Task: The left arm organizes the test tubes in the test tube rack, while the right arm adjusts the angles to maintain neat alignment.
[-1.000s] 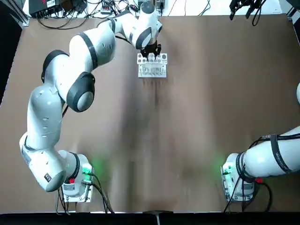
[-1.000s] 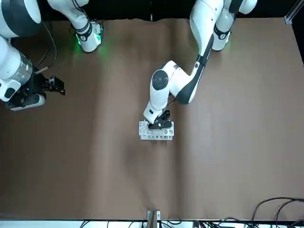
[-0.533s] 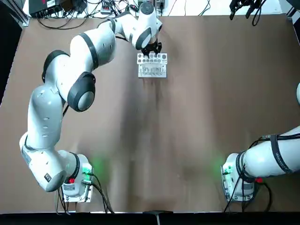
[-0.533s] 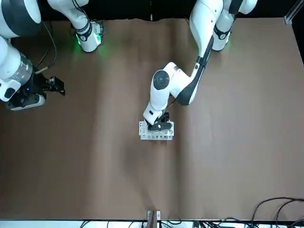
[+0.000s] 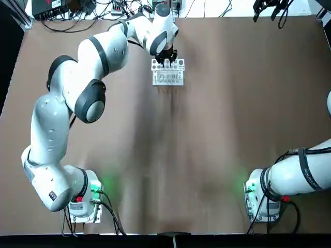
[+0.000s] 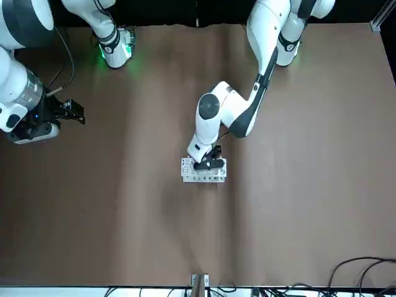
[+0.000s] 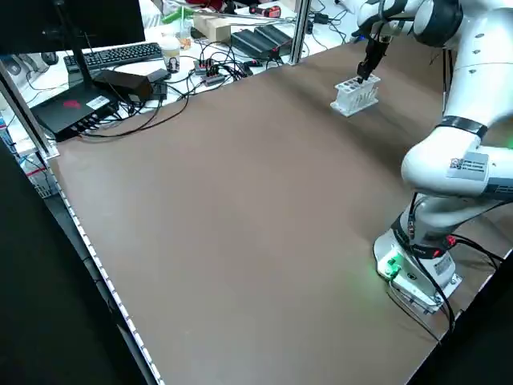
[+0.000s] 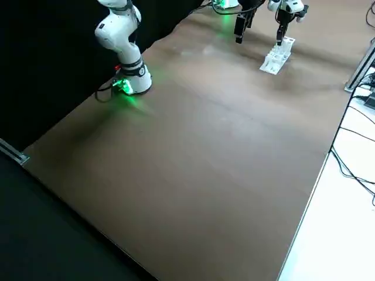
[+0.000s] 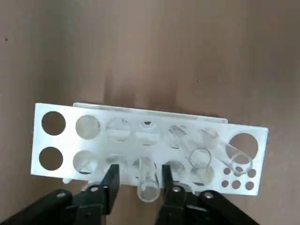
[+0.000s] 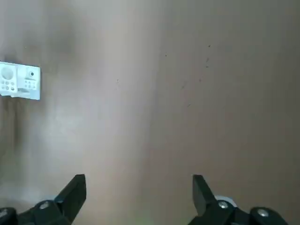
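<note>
At the top view's upper centre, the left arm's black gripper (image 9: 139,180) is part open around a thin clear test tube (image 9: 146,180) over the small white holed rack (image 5: 167,72); misalignment could jam it, while the wide-open right gripper (image 10: 139,194) idles far off.

A big brown desk (image 5: 207,134) fills most of each view. Past its far edge lies a mess of black cables (image 5: 88,13) on a white surface. From the left side you can see a black keyboard (image 7: 120,54), a flat black box (image 7: 76,108) with a red mark, a small white cup (image 7: 170,50) and a cardboard box (image 7: 216,26). A metal pole (image 7: 301,30) stands at the desk's edge.
</note>
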